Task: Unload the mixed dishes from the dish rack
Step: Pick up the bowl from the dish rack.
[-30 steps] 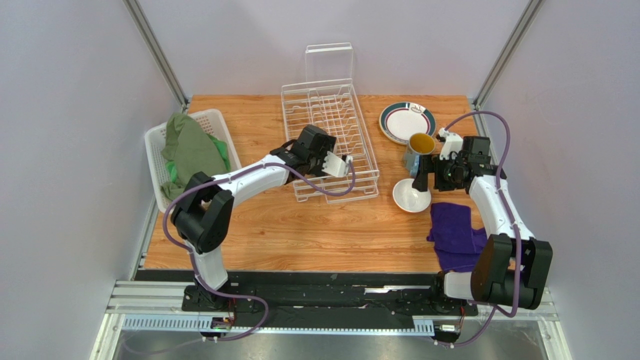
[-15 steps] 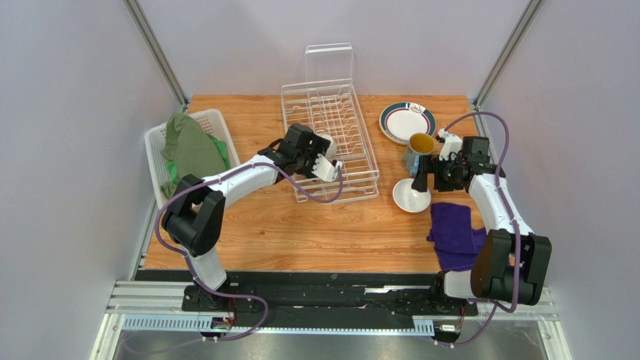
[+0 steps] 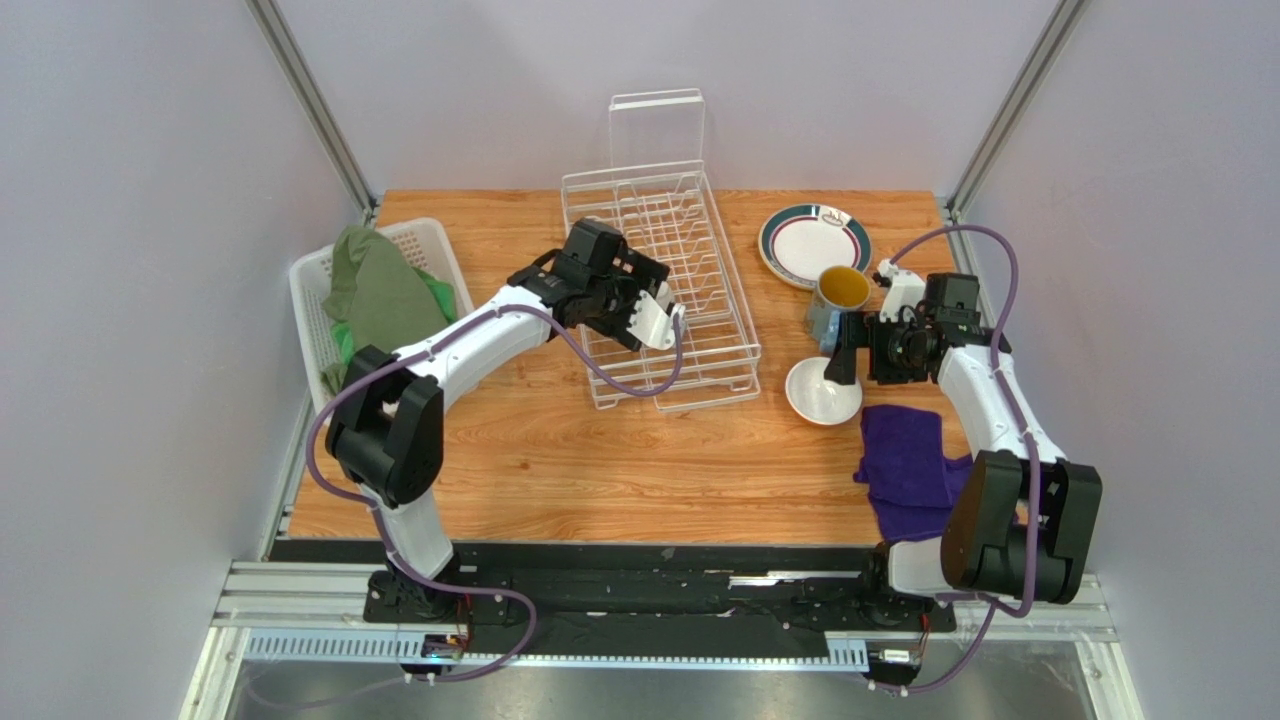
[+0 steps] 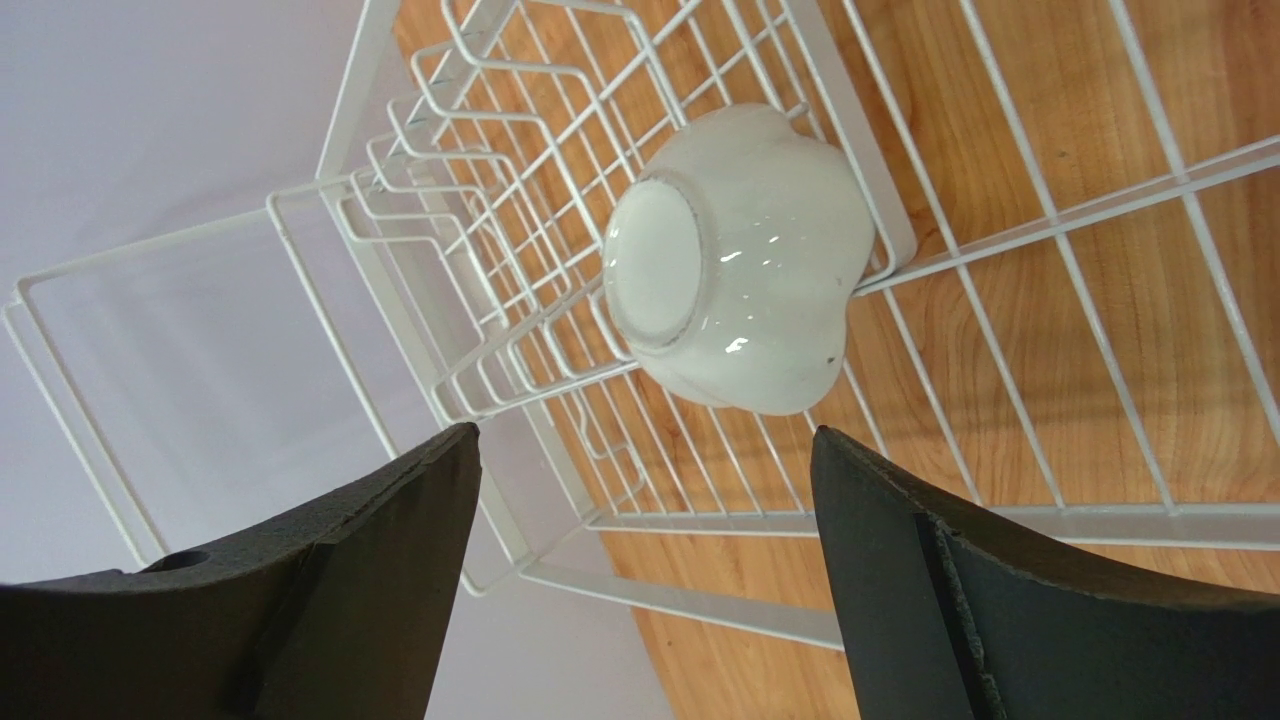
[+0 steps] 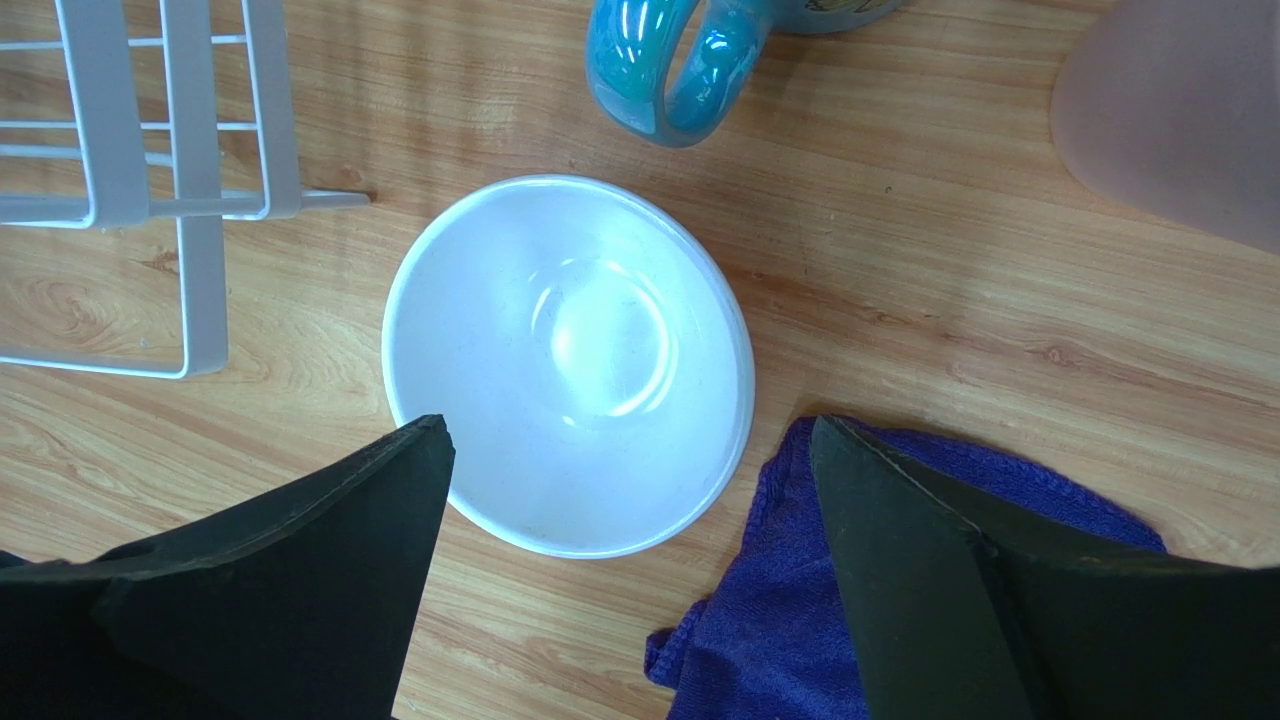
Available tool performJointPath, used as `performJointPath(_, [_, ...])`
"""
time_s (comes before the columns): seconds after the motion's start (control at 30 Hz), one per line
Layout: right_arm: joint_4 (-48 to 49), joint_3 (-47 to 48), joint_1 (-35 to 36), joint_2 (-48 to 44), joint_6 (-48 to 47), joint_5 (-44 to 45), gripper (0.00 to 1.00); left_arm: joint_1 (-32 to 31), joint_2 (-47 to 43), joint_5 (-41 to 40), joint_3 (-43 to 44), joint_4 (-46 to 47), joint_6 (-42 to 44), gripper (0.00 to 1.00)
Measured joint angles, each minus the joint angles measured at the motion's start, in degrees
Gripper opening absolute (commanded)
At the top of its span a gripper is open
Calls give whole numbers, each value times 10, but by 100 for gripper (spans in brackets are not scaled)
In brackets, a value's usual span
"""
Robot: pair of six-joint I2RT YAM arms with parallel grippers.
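The white wire dish rack (image 3: 706, 300) stands mid-table with its clear panel (image 3: 657, 128) at the far end. A small white cup (image 4: 736, 278) lies on its side among the rack's wires (image 4: 496, 270). My left gripper (image 3: 601, 258) hovers over the rack, open and empty (image 4: 643, 438), with the cup beyond its tips. My right gripper (image 3: 845, 353) is open and empty above the bowl with the white inside (image 3: 824, 393) (image 5: 568, 365). The blue mug (image 3: 839, 300) (image 5: 676, 68), the dark-rimmed plate (image 3: 813, 243) and a pink cup (image 5: 1187, 113) stand on the table. The pale yellow plate is out of view.
A white slatted basket (image 3: 436, 233) holding green cloth (image 3: 383, 300) stands at the left edge. A purple cloth (image 3: 914, 458) (image 5: 932, 600) lies near the front right, touching the bowl's side. Grey walls close in the table.
My left gripper has risen a little and turned over the rack. The right arm and the dishes on the table have not moved.
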Motion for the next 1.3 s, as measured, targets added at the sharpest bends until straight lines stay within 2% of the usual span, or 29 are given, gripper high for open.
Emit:
performJointPath(0.4, [0,0,-4,11,2,0,94,21,25,45,30,-71,25,89])
performJointPath(1.3, [0,0,-17,38,6,-5,94,35,67,82,39,-74,75,89])
